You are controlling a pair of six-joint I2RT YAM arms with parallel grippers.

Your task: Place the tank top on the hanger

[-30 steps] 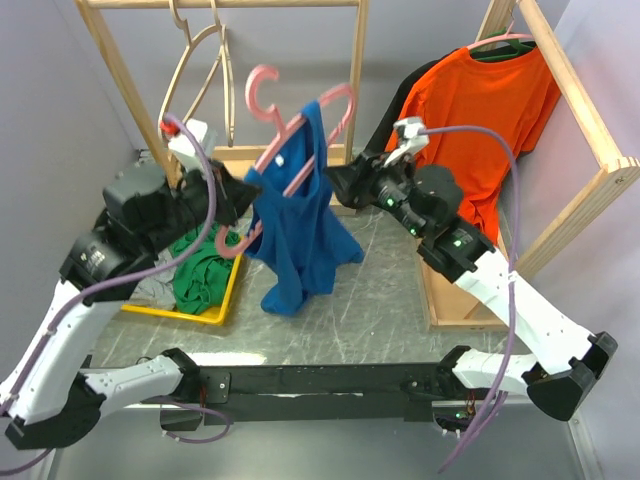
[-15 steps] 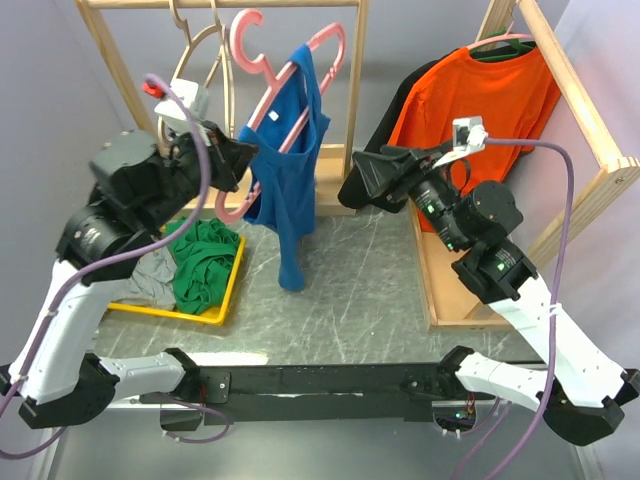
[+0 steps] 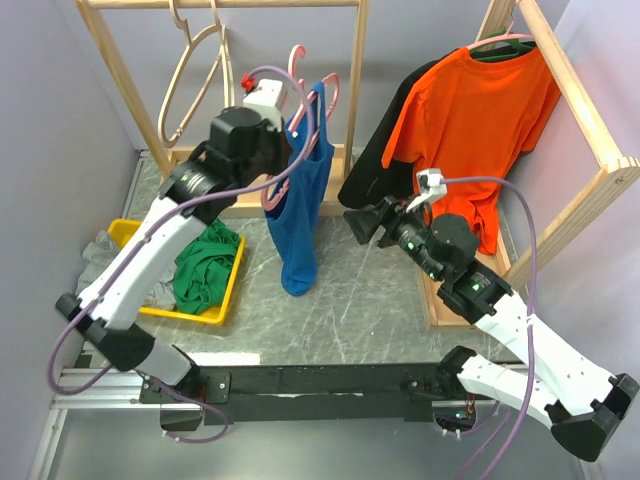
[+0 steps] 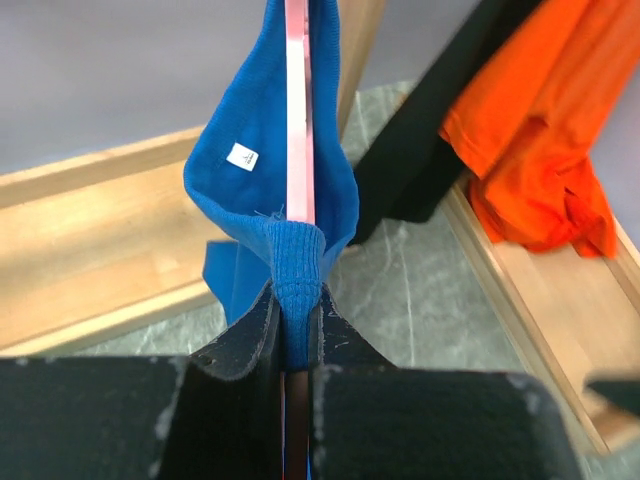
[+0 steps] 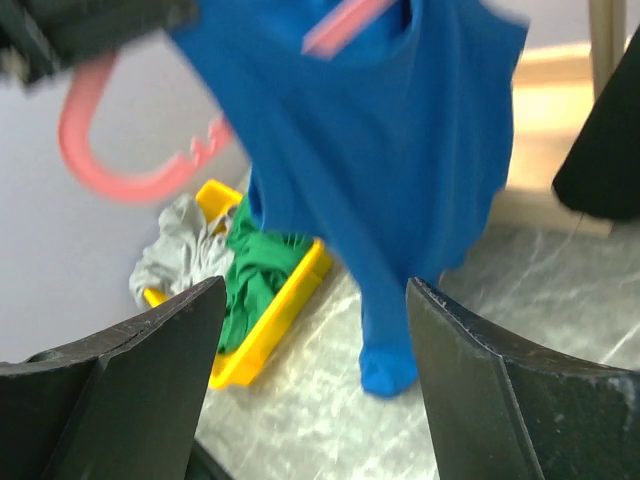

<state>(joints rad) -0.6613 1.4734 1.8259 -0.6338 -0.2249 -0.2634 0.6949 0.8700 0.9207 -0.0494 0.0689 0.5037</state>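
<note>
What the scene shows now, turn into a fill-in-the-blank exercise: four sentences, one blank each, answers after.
The left gripper is ____ on the hanger and an edge of the tank top.
The right gripper stands ____, holding nothing.
The tank top's colour is ____.
The green garment lies in a ____ tray.
Missing words: shut; open; blue; yellow.
</note>
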